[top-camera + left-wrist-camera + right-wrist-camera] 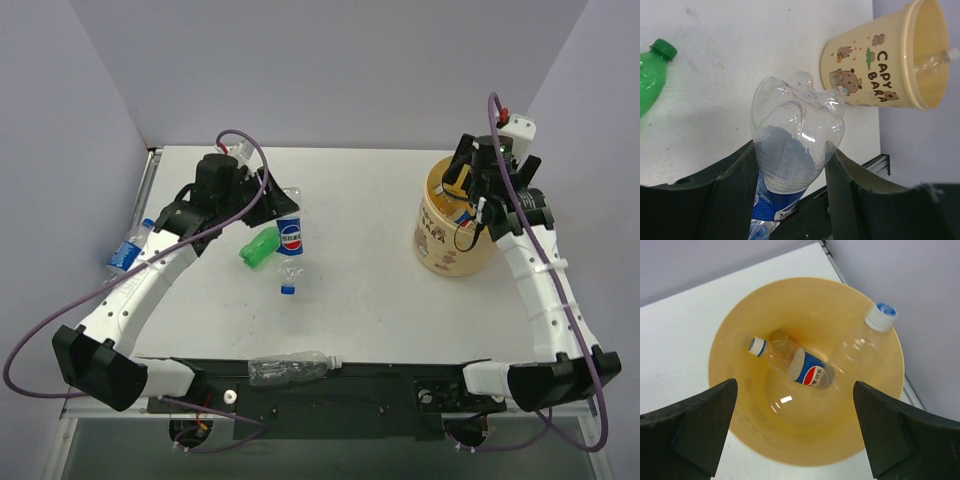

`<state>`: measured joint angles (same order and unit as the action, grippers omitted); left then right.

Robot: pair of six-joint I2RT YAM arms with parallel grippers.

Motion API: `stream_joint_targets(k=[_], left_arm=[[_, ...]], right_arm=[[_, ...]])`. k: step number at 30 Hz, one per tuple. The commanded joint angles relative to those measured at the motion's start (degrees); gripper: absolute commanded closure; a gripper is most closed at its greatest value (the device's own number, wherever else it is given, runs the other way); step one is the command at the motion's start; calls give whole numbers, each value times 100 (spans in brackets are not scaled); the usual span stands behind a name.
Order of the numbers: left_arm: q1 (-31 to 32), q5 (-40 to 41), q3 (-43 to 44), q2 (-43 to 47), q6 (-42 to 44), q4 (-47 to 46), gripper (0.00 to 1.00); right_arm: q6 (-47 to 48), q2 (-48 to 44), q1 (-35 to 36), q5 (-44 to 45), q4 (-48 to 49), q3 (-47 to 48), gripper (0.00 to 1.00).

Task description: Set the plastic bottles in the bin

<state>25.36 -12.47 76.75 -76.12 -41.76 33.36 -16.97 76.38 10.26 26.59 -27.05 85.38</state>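
Clear Pepsi bottle (792,150) gripped in L jaws; R jaws wide, empty, over bin (815,295). Next: carry it right, drop in.

Bare white table (360,230) lies open between the bin (450,250) and the green bottle (259,246), which sits just beside the Pepsi bottle (289,240) clamped in the left gripper (790,170). The right gripper (797,427), fingers spread, hangs over the bin's mouth, where a labelled bottle (807,371) and a blue-capped bottle (860,340) take room.
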Motion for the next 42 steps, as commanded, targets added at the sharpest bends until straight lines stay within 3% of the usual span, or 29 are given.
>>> stream_joint_targets(k=[1, 2, 5, 7, 14, 22, 26, 28, 29, 30, 31, 32, 36, 42], left_arm=[[4, -474, 262, -122, -367, -699, 54], [4, -545, 183, -131, -533, -926, 54], [-5, -914, 68, -201, -938, -1367, 54], [-23, -1055, -28, -245, -1158, -1639, 54], [-111, -1706, -389, -325, -1985, -2703, 54], [-119, -1697, -565, -255, -2064, -2712, 54], [-119, -1697, -609, -193, -2056, -2677, 53], [-128, -1697, -617, -184, -2003, -2607, 53], [-128, -1689, -617, -184, -1986, -2572, 48], [-146, -1715, -591, -184, -1959, -2554, 28], [-146, -1724, -582, -202, -1942, -2459, 22], [-155, -1724, -547, -237, -1889, -2414, 7], [-146, -1496, -364, -325, -1382, -1800, 5], [-155, -328, -38, -369, 94, 0, 4]], right_arm=[[-157, -984, 467, -379, -196, 225, 5], [-236, -1159, 572, -644, -178, 181, 5], [-832, -1336, 775, -2799, 111, -353, 5], [-1140, -1284, 1143, -3638, 436, -740, 5], [-1467, -933, 2768, -4407, 1868, -1621, 5], [-1484, 34, 3333, -4276, 2037, -1411, 8], [-1537, 272, 3351, -4206, 2134, -1305, 25], [-1520, 264, 3351, -4110, 2142, -1279, 43], [-1528, 220, 3351, -3979, 2116, -1279, 52], [-1511, 193, 3351, -3899, 2090, -1270, 59], [-1502, 150, 3333, -3672, 1976, -1252, 70], [-1493, 123, 3307, -3574, 1914, -1200, 73], [-1344, -96, 2791, -3073, 1264, -989, 81], [-817, -948, 1613, -1966, 439, -541, 81]])
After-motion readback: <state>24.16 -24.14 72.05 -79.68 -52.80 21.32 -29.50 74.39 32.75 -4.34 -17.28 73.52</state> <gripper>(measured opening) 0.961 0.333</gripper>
